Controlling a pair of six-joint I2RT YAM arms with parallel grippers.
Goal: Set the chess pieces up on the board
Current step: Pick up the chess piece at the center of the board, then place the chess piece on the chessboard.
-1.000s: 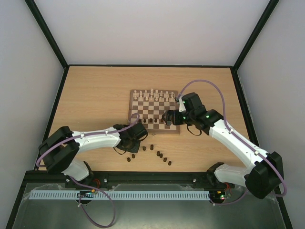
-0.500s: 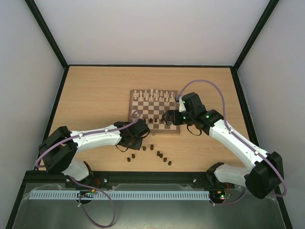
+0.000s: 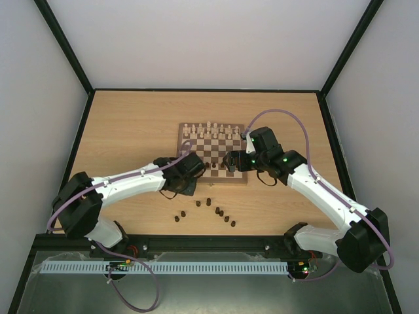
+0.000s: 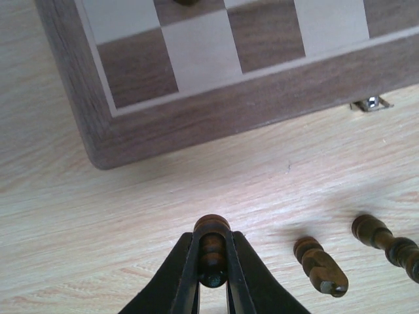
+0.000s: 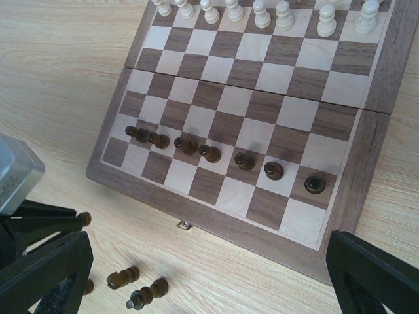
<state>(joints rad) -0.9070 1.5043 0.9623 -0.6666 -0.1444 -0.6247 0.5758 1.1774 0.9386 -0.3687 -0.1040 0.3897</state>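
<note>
**Left arm carrying a dark piece to the board's near-left corner.** The left gripper (image 4: 213,265) was clenched on one dark chess piece (image 4: 211,229). The piece's long axis appeared to run along the fingers (image 4: 186,268), rounded head toward the palm and base outward past their tips. It was clear of the tabletop (image 4: 78,216), so far as the wrist view showed.

The board (image 4: 229,108) lay directly ahead of this gripper, with its near-left corner ahead and slightly to the left. The empty squares of the nearest rank began just beyond the border. Two loose dark pieces (image 4: 321,265) stood upright to the gripper's right, off the board.

The right gripper (image 5: 206,243) hovered with jaws spread wide and nothing between them, above the board's near edge. Below and ahead of it stood a row of seven dark pawns (image 5: 244,160) on the second rank. The cream pieces (image 5: 262,13) lined the far side.

The left arm was judged the nearer one to the vacant corner squares. The coming move probably called for a short forward reach. The piece would also need lowering onto its base, since a piece held too high could topple on release.
</note>
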